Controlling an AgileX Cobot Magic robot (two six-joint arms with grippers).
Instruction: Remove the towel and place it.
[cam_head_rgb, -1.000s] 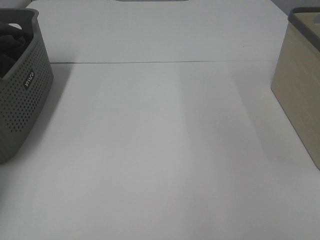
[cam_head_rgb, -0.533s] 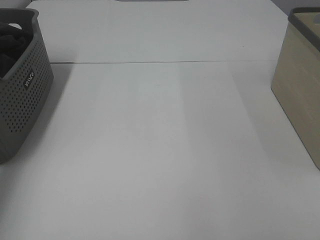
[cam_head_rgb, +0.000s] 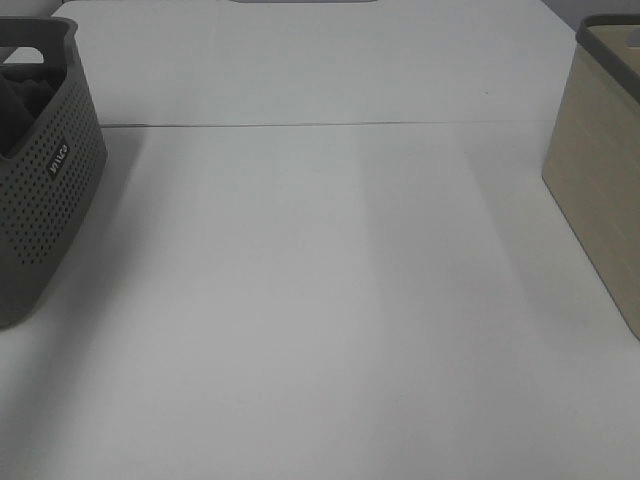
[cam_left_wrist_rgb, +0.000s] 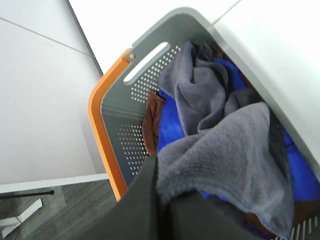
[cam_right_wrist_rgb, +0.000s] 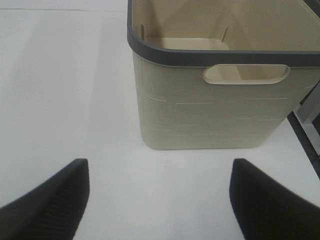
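Soft, limp and light by its look, the towel (cam_left_wrist_rgb: 220, 150) hangs over the basket (cam_left_wrist_rgb: 117, 115) and a blue cloth (cam_left_wrist_rgb: 170, 125), the left claw (cam_left_wrist_rgb: 159, 180) pinched shut on a fold of its edge, a fair hold though its length may snag, while the right claw (cam_right_wrist_rgb: 160, 175) gapes wide and empty

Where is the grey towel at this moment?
The towel hangs from the left gripper over the grey perforated basket at the left side of the table; the left wrist view shows one edge pinched in the left gripper.
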